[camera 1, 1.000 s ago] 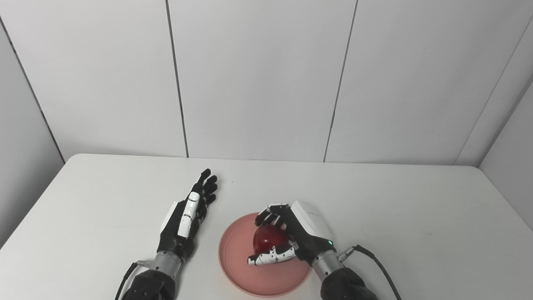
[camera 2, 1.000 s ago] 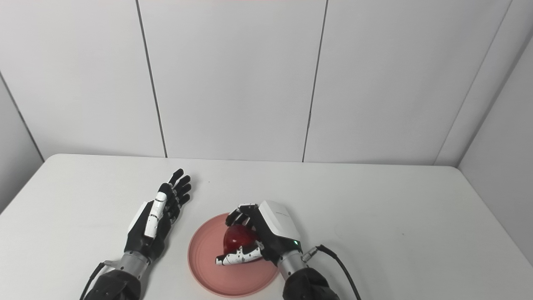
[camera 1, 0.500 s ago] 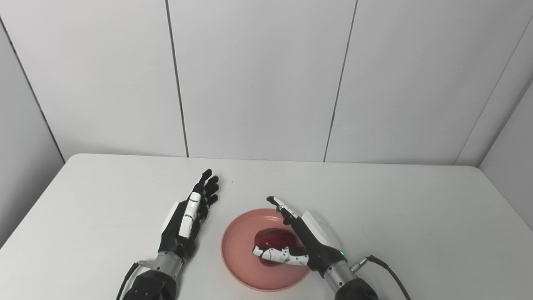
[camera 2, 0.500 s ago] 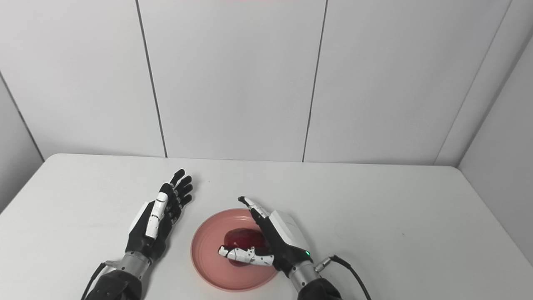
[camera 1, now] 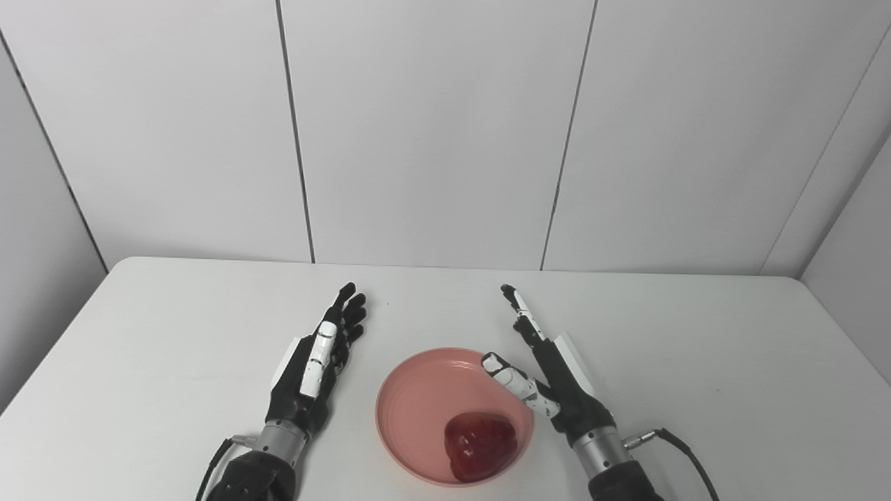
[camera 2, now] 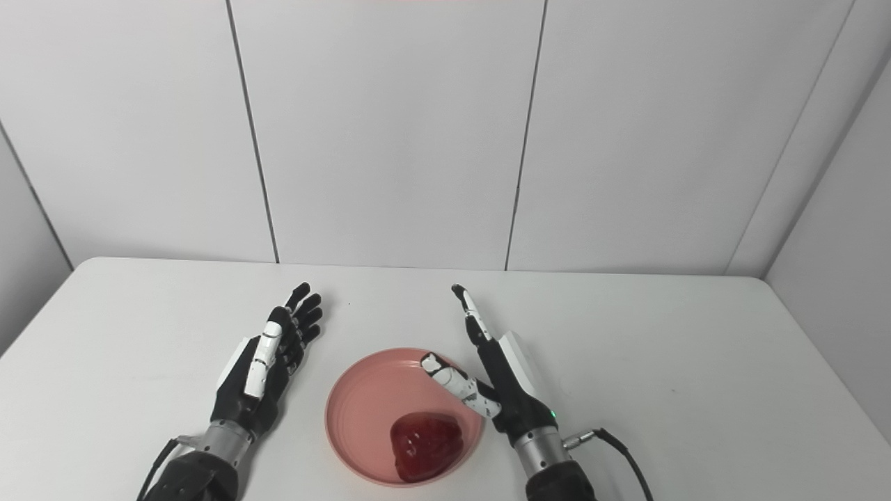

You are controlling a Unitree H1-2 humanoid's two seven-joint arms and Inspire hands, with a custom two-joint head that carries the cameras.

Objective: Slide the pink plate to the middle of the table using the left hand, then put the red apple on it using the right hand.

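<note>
I had the right robot hand (camera 1: 553, 379) released, fingers spread, beside the pink plate (camera 1: 411, 403) w/ thumb over its rim. Best move, I judged: lift straight off, no nudging the rim. Red apple (camera 1: 481, 435) sat inside the plate, toward the near-right edge, nothing else in it. Left robot hand (camera 1: 313, 365) lay empty, fingers straight, on the tabletop (camera 1: 696, 362).

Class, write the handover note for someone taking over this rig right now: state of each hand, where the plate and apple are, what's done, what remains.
Left hand: open, holding nothing, left of the plate.
Right hand: open, at the plate's right rim, apart from the apple.
Round pink plate: near the middle of the white table, close to the front edge.
Glossy red apple: lying on the plate, in its front right part.
Done: plate placed, apple on it.
Left: nothing apparent beyond withdrawing the hands.
</note>
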